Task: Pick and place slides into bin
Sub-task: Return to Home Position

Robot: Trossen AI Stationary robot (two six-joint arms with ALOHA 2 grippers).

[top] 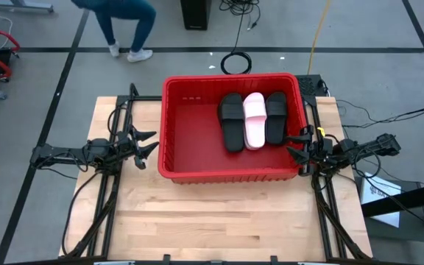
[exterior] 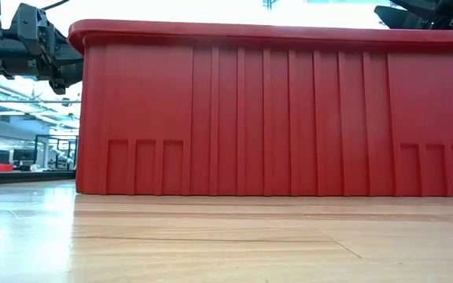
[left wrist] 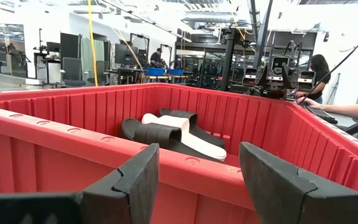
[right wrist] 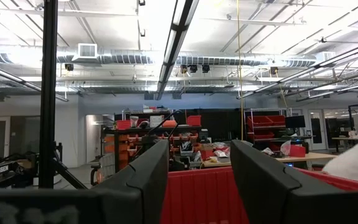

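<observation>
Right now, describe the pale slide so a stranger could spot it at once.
Find the red bin on the wooden table. Three slides lie side by side in its right half. The middle one is pale pink; both neighbours are black.

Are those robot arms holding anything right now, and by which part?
Nothing is held. The jaws of the left arm and right arm stand open and empty at opposite ends of the bin; three slides lie inside.

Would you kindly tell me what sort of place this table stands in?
Probably a robotics lab or workshop: exposed ceiling ducts, shelves of red and orange storage boxes, and a person at a distant workbench.
</observation>
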